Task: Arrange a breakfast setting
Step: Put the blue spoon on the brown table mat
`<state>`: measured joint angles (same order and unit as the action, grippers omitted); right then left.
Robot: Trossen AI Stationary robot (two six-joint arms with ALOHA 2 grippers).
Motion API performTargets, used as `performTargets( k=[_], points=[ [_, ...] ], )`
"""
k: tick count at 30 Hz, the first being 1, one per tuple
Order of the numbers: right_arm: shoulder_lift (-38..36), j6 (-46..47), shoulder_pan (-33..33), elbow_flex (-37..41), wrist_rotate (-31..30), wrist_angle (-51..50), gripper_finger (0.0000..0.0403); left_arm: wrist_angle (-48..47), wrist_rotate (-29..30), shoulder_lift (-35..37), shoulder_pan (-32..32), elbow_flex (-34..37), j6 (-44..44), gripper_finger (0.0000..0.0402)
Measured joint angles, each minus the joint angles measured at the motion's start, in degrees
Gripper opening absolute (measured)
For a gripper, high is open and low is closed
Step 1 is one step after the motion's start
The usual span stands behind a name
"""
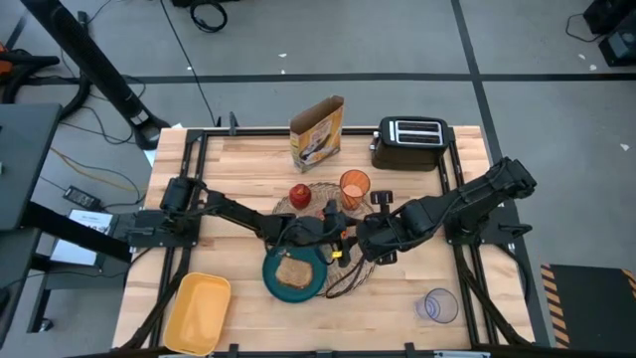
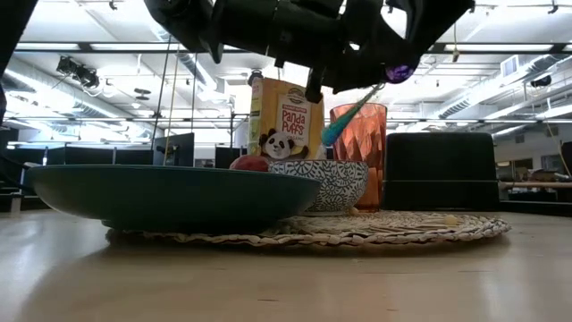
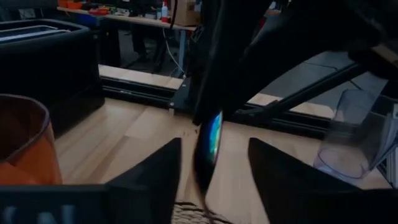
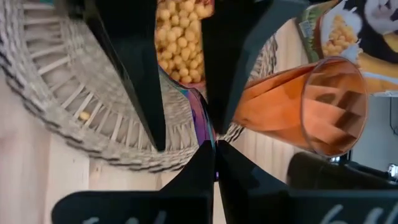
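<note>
The purple-and-teal spoon (image 2: 357, 105) hangs slanted above the bowl (image 2: 326, 183), which stands on the woven placemat (image 2: 402, 228) and holds cereal puffs (image 4: 183, 37). My right gripper (image 4: 214, 149) is shut on the spoon over the mat's middle. My left gripper (image 3: 214, 168) reaches in level from the table's left. It is open, with one finger on either side of the spoon (image 3: 208, 146) and a gap to each. The teal plate (image 1: 294, 273) with the toast (image 1: 292, 270) rests on the mat's near left. The red apple (image 1: 299, 194) and the orange cup (image 1: 355, 186) stand at its far side. My right gripper pinches the spoon's thin shaft (image 4: 207, 121) between its two fingers, close to the purple end (image 2: 399, 72). The fingers slant down from the table's right. The spoon is lifted clear and tilted, its teal end (image 2: 333, 134) lowest, just above the bowl.
A cereal box (image 1: 318, 131) and a black toaster (image 1: 409, 142) stand at the far edge. A yellow container (image 1: 197, 310) lies at the near left, and a clear cup (image 1: 437, 305) at the near right. Bare wood shows left and right of the mat.
</note>
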<state>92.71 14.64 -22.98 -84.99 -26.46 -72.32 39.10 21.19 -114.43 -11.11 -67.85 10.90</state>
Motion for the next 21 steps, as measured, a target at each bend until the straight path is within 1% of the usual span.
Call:
performTargets(
  k=[7, 10, 13, 16, 18, 21],
  points=[
    [0.0, -0.27, 1.0, 0.0, 0.65, 0.99, 0.0014, -0.29, 0.37, 0.0, 0.04, 0.0, 0.02, 0.0075],
    [-0.02, -0.05, 1.06, -0.02, 1.27, 1.19, 0.002, -0.36, 0.8, 0.0, 0.07, 0.02, -0.62, 0.0025],
    [-0.02, -1.17, 0.96, -0.04, 1.74, 1.38, 0.0034, -0.1, 1.33, -0.02, 0.05, 0.04, 0.04, 0.002],
    [-0.03, -1.6, 0.23, -0.04, 1.08, 2.01, 0.0056, 0.4, 2.33, -0.01, -0.27, 0.02, 0.52, 0.002],
    [-0.22, -1.54, -0.59, -0.04, -0.49, 1.52, 0.0075, 0.85, 3.12, 0.0, -0.71, 0.02, 0.45, 0.002],
    [-1.87, 1.56, -2.43, -0.02, -4.77, -0.3, 0.0104, 2.93, 6.48, 0.38, -2.07, 0.02, -1.72, 0.002]
  ],
)
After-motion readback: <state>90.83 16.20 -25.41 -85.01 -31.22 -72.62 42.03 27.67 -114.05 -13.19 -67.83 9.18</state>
